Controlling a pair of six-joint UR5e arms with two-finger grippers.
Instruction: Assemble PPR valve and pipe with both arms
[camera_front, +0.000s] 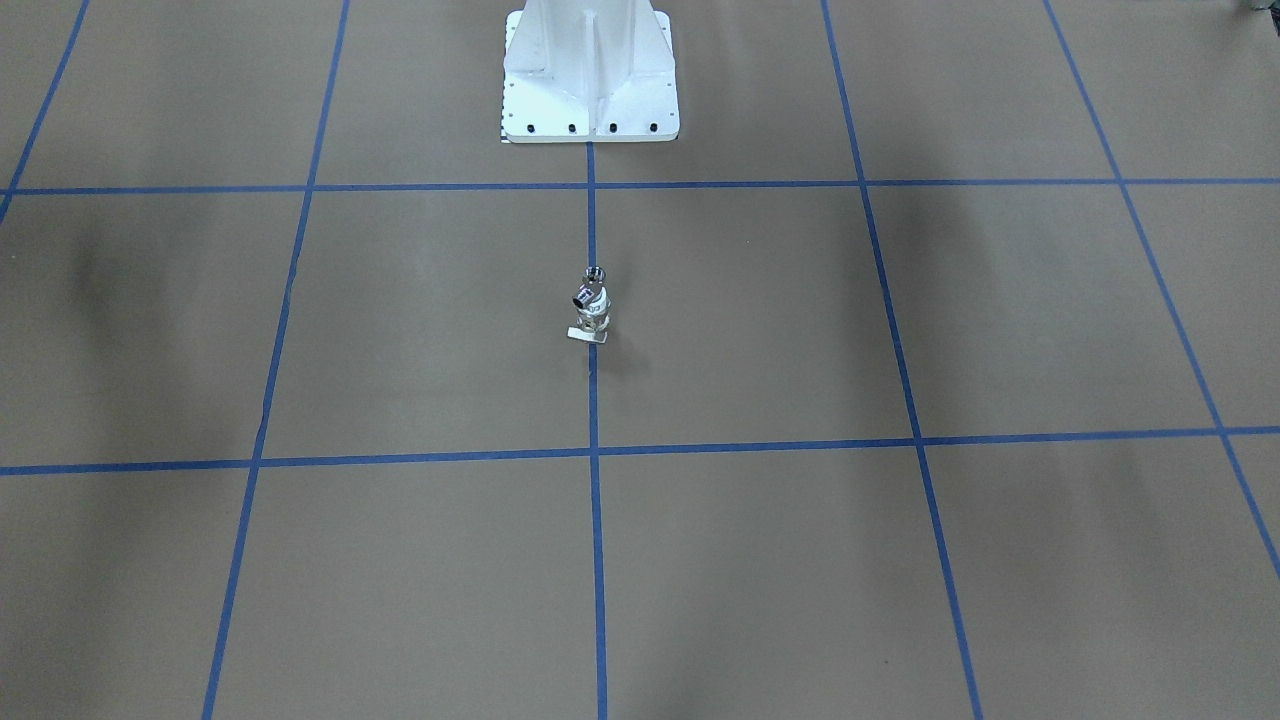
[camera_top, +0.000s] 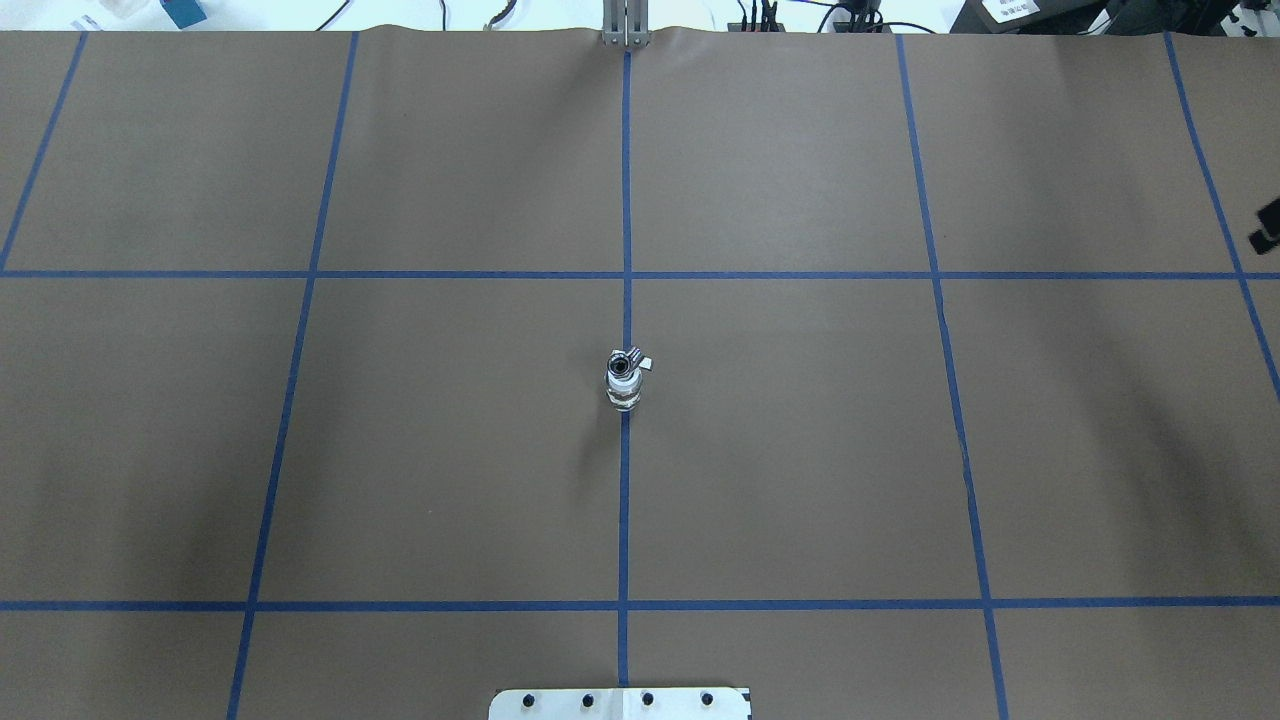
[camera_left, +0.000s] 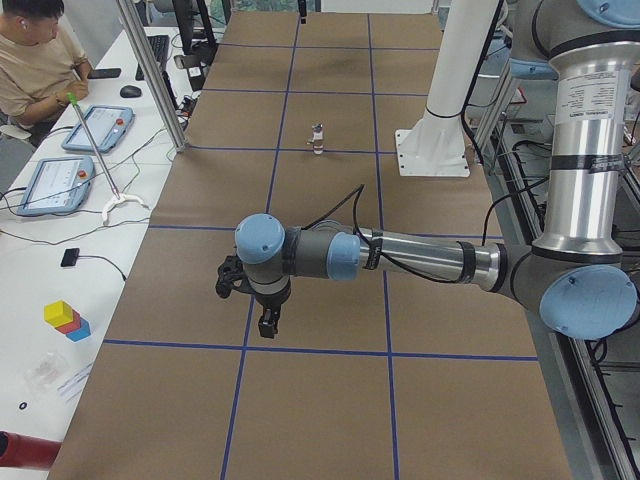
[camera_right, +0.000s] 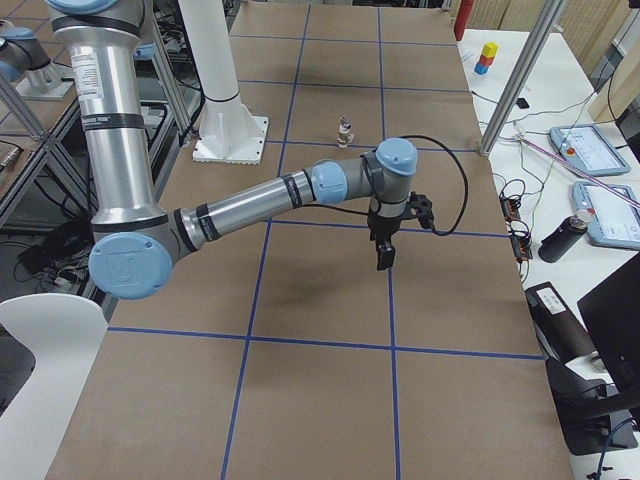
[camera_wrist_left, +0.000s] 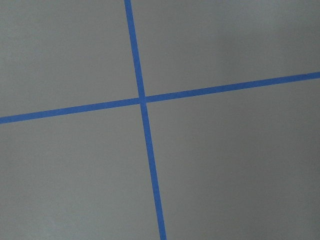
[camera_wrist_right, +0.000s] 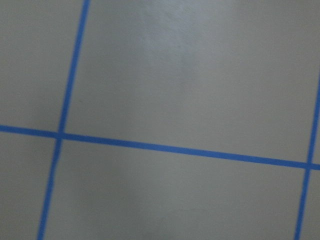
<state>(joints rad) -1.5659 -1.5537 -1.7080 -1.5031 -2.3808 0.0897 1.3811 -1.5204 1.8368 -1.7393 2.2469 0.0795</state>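
The PPR valve (camera_front: 592, 305) stands at the table's centre on the blue middle line, with its white collar, metal middle and pale handle tab. It also shows in the overhead view (camera_top: 622, 370). The small chrome pipe (camera_front: 595, 272) sits on top of the valve; I cannot tell whether they are joined. My left gripper (camera_left: 262, 315) hangs over the table's left end, far from them. My right gripper (camera_right: 385, 250) hangs over the right end, equally far. I cannot tell whether either is open. Both wrist views show only bare table.
The white bolted pedestal (camera_front: 590, 80) stands at the robot's side of the table. Blue tape lines (camera_top: 625, 200) grid the brown table. A seated operator (camera_left: 35, 60) with tablets is beside the table. Coloured blocks (camera_left: 65, 318) lie on the side bench.
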